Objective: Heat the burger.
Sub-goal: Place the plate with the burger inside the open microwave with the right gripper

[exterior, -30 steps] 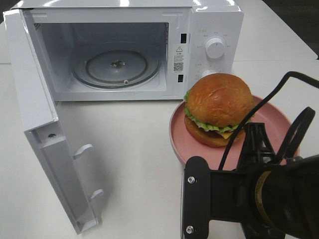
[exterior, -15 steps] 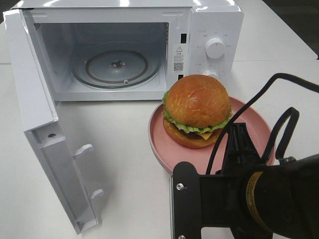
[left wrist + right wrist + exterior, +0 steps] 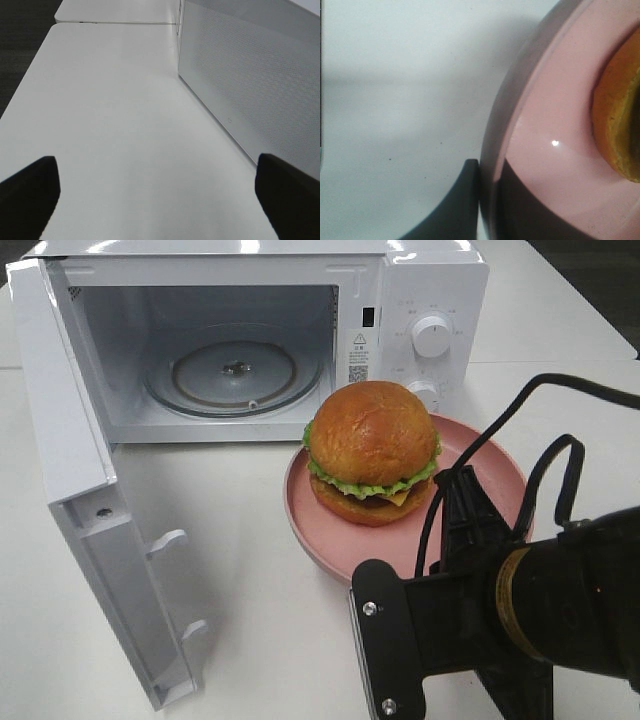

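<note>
The burger (image 3: 372,445), with a glossy brown bun, green lettuce and cheese, sits on a pink plate (image 3: 303,515) just in front of the open microwave (image 3: 440,290). My right gripper (image 3: 458,485) is shut on the plate's near right rim. In the right wrist view its dark fingers (image 3: 457,212) pinch the plate's rim (image 3: 492,165), and the bun's edge (image 3: 620,125) shows beyond. My left gripper (image 3: 157,200) stands open over bare table beside the microwave door's outer face (image 3: 250,75); it is outside the exterior view.
The microwave door (image 3: 80,490) swings out to the left and reaches toward the table's front. A glass turntable (image 3: 235,375) lies inside the cavity. Two knobs (image 3: 432,335) are on the panel behind the burger. My right arm (image 3: 520,620) fills the lower right.
My right gripper has carried the plate and burger leftward and a little farther back, toward the microwave's opening. The door has not moved.
</note>
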Tool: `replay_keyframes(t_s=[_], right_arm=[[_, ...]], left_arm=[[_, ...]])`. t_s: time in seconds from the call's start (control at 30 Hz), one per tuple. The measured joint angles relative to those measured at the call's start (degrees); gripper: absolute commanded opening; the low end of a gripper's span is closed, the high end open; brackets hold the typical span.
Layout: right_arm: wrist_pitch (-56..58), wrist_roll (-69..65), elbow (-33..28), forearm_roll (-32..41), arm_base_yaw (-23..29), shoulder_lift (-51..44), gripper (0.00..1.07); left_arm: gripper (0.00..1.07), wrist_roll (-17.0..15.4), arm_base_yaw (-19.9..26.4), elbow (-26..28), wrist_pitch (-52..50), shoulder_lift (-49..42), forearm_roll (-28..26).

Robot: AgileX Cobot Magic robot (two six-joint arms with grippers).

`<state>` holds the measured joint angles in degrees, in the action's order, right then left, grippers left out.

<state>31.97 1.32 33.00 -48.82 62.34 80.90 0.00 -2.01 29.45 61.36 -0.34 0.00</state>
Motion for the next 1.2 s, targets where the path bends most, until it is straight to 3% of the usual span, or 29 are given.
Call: replay_keyframes(t_s=[0.33,0.4,0.5,0.57,0.77,1.0,1.2], right_arm=[[-7.16,17.13,0.00,2.18,-7.22,0.00,0.01],[-8.94,27.16,0.00,7.91,-9.80,0.00,0.01],[-9.17,30.02,0.06,9.91,-10.49,0.00,0.01],[-10.43,40.11,0.80,16.96,-13.06,0.06,0.00],[-13.52,50.36,2.52,24.41,-16.33,0.06,0.00],[-14.61,68.24,2.81,37.93,-21.31,0.11,0.00],[-15.99,75.34,2.81,42.51,-23.84,0.11,0.00]], left_arm=[[0.98,0.00,0.00,0.00,0.00,0.00,0.00],[0.98,0.00,0.00,0.00,0.00,0.00,0.00],[0.98,0.00,0.00,0.00,0.00,0.00,0.00],[0.98,0.00,0.00,0.00,0.00,0.00,0.00],[0.98,0.00,0.00,0.00,0.00,0.00,0.00],[0.98,0.00,0.00,0.00,0.00,0.00,0.00],[0.98,0.00,0.00,0.00,0.00,0.00,0.00]])
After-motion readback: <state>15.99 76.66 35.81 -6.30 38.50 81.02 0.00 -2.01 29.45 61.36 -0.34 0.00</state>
